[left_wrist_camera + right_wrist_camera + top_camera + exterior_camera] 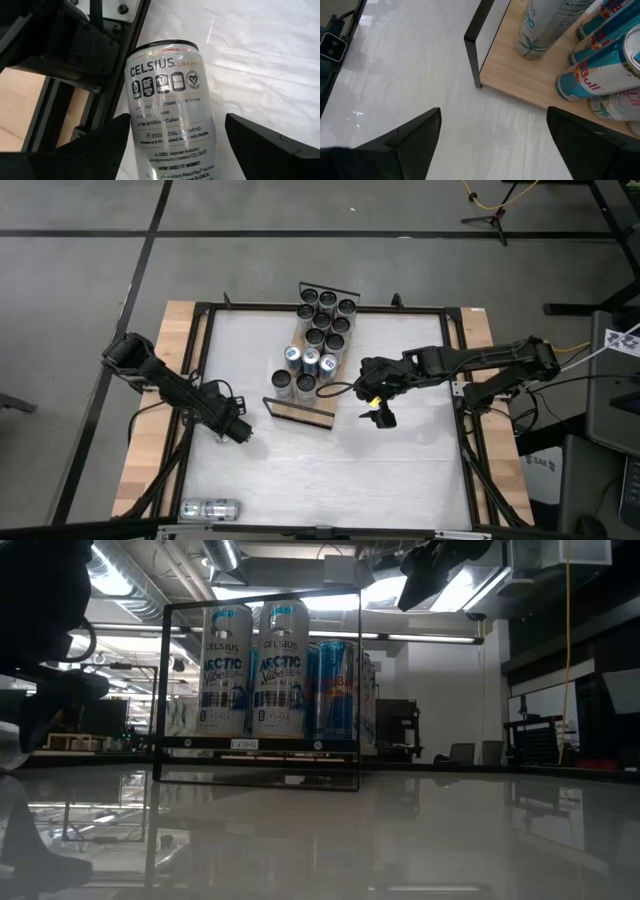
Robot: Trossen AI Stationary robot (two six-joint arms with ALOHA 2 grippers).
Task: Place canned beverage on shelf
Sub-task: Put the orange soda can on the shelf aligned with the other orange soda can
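The shelf (300, 411), a long light-wood board with a black wire rail at each short end, lies slanted across the middle of the white worktop (400, 470) and carries a crowd of upright cans (322, 325) packed close together along its length. From table height its near rail frames two white Celsius cans (252, 670) with blue Red Bull cans (335, 688) just beside them. One more Celsius can (210, 508) lies on its side at the worktop's near left corner, well apart from the shelf. The left gripper (240, 432) hangs over the left part of the worktop, near the black frame, with its fingers spread wide and nothing between them; its wrist view looks past those fingers at the lying can (172, 115), which rests on the white surface beside the frame and is not touched by either finger. The right gripper (381, 418) hovers just to the right of the shelf's near end, jaws also wide apart and empty. Its wrist view shows the shelf's corner (520, 80), the black rail (476, 45) and several cans standing on the board.
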